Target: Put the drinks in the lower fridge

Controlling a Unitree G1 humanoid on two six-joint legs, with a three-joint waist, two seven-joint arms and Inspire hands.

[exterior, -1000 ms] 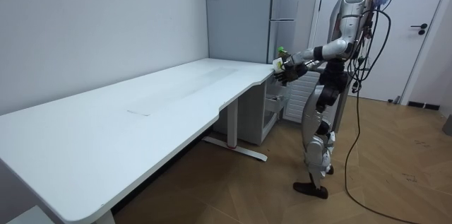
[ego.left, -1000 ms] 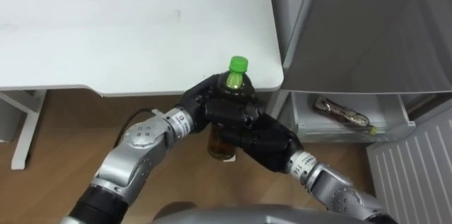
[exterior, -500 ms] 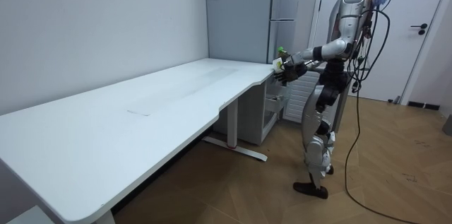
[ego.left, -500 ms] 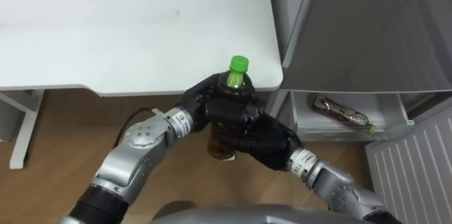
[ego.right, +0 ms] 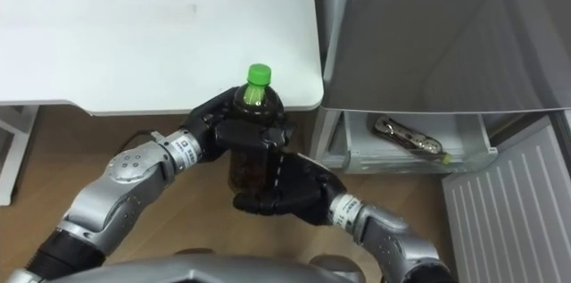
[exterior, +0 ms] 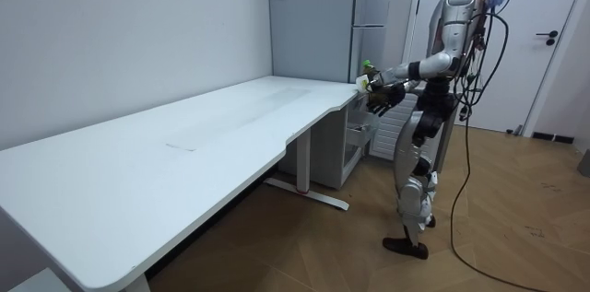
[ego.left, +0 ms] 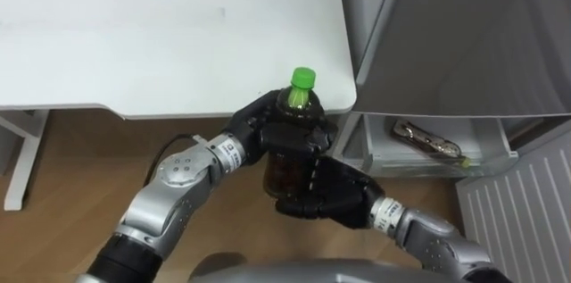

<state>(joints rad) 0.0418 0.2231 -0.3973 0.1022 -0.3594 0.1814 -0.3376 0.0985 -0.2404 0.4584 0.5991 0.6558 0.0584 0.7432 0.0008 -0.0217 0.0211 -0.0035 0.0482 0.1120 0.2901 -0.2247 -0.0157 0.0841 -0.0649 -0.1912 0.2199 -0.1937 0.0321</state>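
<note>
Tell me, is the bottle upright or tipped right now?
Upright: the bottle stands roughly vertical in the left hand, green cap on top.

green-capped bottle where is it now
Centre of the left eye view: green-capped bottle upright in the left hand, right hand under its base, off the white desk corner, left of the fridge.

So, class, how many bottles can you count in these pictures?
1 for certain: a green-capped bottle held upright by the left robot hand, the right robot hand beneath it, beside the table corner. A long thing lying in the open lower fridge may be a second.
</note>
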